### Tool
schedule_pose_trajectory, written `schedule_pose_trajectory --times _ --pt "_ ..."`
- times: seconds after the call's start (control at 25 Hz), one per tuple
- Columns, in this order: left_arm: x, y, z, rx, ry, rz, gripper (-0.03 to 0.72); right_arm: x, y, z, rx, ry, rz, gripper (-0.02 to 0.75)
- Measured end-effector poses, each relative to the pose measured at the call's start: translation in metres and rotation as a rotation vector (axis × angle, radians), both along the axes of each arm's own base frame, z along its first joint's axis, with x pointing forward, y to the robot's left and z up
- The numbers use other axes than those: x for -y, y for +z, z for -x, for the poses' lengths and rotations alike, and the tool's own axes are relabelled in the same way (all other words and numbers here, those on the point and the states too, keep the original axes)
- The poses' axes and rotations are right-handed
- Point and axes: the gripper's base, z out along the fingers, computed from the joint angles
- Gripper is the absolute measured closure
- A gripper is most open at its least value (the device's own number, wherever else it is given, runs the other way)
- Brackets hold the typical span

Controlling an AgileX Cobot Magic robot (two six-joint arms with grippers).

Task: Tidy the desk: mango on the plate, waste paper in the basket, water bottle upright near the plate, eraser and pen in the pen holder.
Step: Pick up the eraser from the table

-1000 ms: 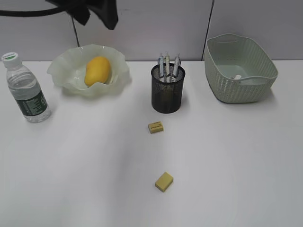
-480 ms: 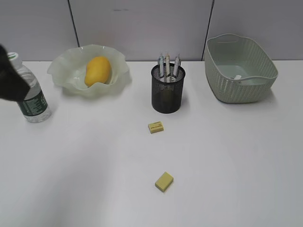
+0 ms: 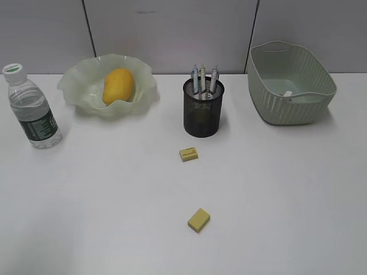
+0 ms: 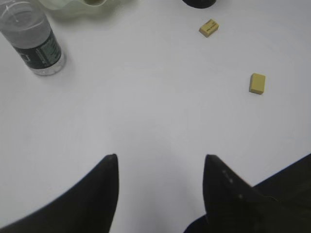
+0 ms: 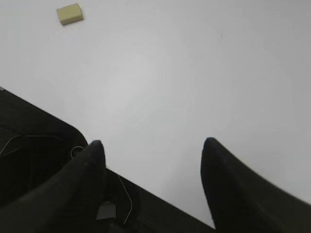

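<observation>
Left gripper (image 4: 160, 160) spread wide over bare white desk (image 3: 103, 195), nothing between the jaws; right gripper (image 5: 151, 144) likewise wide apart and empty, above the desk near its front edge. Neither gripper visible from the exterior view. Mango (image 3: 118, 85) lying in the wavy-rimmed plate (image 3: 77, 80) at rear left. Water bottle (image 3: 32, 109) upright just left of the plate, white cap on, apart from the rim; also seen at top left of the left wrist view (image 4: 31, 41). Pen holder (image 3: 203, 109) standing near the rear centre with several pens (image 3: 202, 79) upright inside. Basket (image 3: 291, 83) at rear right, a small scrap of white, perhaps the waste paper (image 3: 287, 93), resting on its floor, too small to tell for sure. Two yellow erasers on the open desk: nearer eraser (image 3: 198, 220) well in front of the pen holder, farther eraser (image 3: 188, 153) just in front of it.
</observation>
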Motion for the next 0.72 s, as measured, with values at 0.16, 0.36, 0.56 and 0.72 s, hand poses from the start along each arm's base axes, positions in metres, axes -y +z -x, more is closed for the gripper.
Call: schedule_pose_trajectory --times 0.16,0.36,0.56,0.72 --pt "-0.012 -0.01 0.016 0.035 0.001 0.027 0.264 -0.002 -0.002 -0.004 -0.03 0.001 0.017 0.243" --pt "-0.02 -0.02 0.025 0.022 0.006 0.011 0.264 -0.009 -0.006 -0.018 -0.063 0.027 0.075 0.243" --pt "-0.022 -0.032 0.027 -0.023 -0.004 -0.049 0.264 -0.024 -0.002 -0.045 -0.01 0.062 0.089 0.243" --pt "-0.022 -0.036 0.027 -0.034 -0.011 -0.066 0.264 -0.041 -0.005 -0.077 -0.053 0.076 0.122 0.243"
